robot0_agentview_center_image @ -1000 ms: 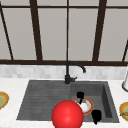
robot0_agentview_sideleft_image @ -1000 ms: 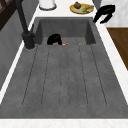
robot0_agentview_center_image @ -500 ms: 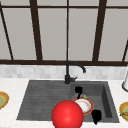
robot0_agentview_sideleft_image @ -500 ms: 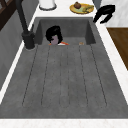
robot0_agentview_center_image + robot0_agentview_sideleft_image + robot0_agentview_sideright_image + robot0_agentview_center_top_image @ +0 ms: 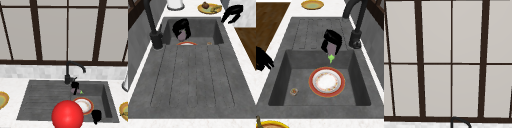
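You face a dark grey sink (image 5: 37,100) set in a white table (image 5: 245,67), with a grooved drainboard on its left and a basin on its right. A window (image 5: 451,57) with dark bars fills the wall behind, and a black faucet (image 5: 72,72) stands at the sink's rear edge.

The left hand (image 5: 331,41) hangs above the basin, close to the faucet base, its fingers curled round an eggplant (image 5: 331,51). The eggplant lies roughly level, purple body inside the grip and green stem (image 5: 330,59) to the right of it. It is off the basin floor, above the rear rim of a plate (image 5: 327,82).

The right hand (image 5: 96,116) hovers at the front right edge of the basin, over the table rim, well apart from the eggplant. Its fingers appear loosely spread; it holds nothing.

The plate, red-rimmed with a white centre, lies flat on the basin floor. A small round item (image 5: 294,91) lies near the basin's front corner. A red ball (image 5: 67,115) blocks part of the front view. Yellow dishes (image 5: 209,7) sit on the table at both ends, and a white container (image 5: 175,3) stands to the right.
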Motion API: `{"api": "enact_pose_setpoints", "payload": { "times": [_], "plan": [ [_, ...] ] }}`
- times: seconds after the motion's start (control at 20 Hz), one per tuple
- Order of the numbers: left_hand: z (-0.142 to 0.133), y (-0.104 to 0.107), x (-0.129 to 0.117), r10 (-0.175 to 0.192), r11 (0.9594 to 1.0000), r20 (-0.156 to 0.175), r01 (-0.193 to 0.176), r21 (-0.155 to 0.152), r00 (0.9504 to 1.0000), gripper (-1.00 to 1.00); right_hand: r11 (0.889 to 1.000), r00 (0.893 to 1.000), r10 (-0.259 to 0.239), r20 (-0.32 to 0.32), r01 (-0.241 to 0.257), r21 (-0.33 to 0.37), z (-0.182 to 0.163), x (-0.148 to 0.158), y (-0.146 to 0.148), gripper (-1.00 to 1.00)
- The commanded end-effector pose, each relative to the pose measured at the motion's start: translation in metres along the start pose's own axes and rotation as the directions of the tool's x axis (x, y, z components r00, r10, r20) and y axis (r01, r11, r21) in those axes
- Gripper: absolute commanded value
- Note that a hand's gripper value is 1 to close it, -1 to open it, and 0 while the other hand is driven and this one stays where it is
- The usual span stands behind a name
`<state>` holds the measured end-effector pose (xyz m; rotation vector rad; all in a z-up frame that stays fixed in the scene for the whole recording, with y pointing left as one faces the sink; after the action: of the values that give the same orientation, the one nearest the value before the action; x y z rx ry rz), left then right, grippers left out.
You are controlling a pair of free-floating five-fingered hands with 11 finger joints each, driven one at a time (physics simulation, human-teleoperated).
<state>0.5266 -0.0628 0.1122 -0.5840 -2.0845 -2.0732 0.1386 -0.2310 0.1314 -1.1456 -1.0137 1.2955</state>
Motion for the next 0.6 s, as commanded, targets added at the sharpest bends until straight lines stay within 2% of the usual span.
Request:
{"api": "enact_pose_setpoints", "payload": {
  "times": [0.0, 0.2, 0.4, 0.45, 0.55],
  "plan": [
    [0.022, 0.016, 0.01, -0.024, 0.9995, -0.014, 0.023, -0.021, 0.9996, 1.0, 1.0, 1.0, 0.0, 0.0, 0.0, 0.0, 0.0, 0.0, 0.0, 0.0],
    [0.045, 0.032, 0.021, -0.001, 1.0, -0.014, 0.001, 0.001, 0.9999, 1.0, 1.0, 1.0, 0.0, 0.0, 0.0, 0.0, 0.0, 0.0, 0.0, 0.0],
    [0.069, 0.043, 0.032, 0.0, 1.0, -0.017, 0.0, 0.002, 0.9999, 1.0, 1.0, 1.0, 0.0, 0.0, 0.0, 0.0, 0.0, 0.0, 0.0, 0.0],
    [0.077, 0.039, 0.035, -0.028, 0.9996, -0.018, 0.028, -0.003, 0.9994, 1.0, 1.0, 1.0, 0.0, 0.0, 0.0, 0.0, 0.0, 0.0, 0.0, 0.0],
    [0.091, 0.039, 0.04, -0.052, 0.9986, -0.011, 0.052, -0.01, 0.9986, 1.0, 1.0, 1.0, 0.0, 0.0, 0.0, 0.0, 0.0, 0.0, 0.0, 0.0]
  ]
}}
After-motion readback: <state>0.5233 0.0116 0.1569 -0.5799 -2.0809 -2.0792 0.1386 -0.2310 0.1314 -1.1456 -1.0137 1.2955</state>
